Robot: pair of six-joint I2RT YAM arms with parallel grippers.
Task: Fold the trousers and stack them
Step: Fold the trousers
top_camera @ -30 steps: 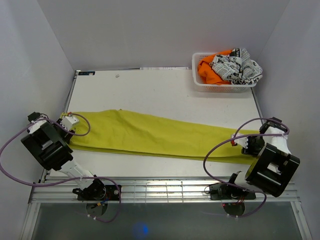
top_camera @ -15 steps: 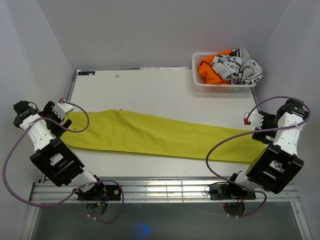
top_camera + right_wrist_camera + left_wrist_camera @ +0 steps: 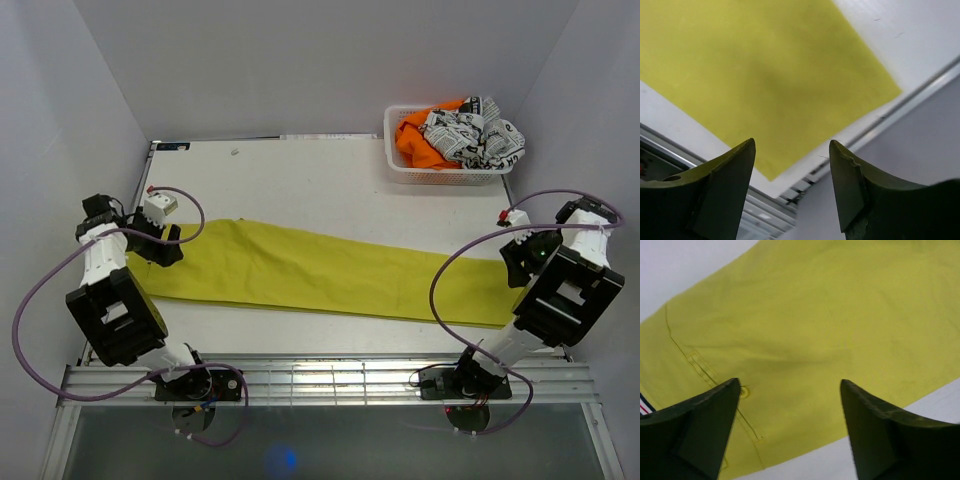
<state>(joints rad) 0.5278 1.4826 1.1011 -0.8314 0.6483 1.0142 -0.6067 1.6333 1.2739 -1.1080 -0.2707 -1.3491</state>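
Note:
The mustard-yellow trousers [image 3: 320,270] lie flat, folded lengthwise into one long strip across the table, waistband at the left and leg ends at the right. My left gripper [image 3: 160,247] hovers over the waistband end, open and holding nothing. In the left wrist view the left gripper [image 3: 789,382] stands above the trousers [image 3: 815,315], near a pocket button [image 3: 743,391]. My right gripper [image 3: 520,262] is open over the leg end. The right wrist view shows the right gripper [image 3: 791,141] above the hem corner of the trousers [image 3: 765,65], with nothing between the fingers.
A white basket [image 3: 446,176] stands at the back right corner, holding an orange garment [image 3: 413,143] and a black-and-white printed cloth [image 3: 478,135]. The table's right edge [image 3: 920,95] and the side wall lie just past the leg ends.
Both grippers opened and let go of the trousers' ends, then rose off the cloth. The left arm swung to the waistband end, the right stayed over the leg end. The trousers stay flat.

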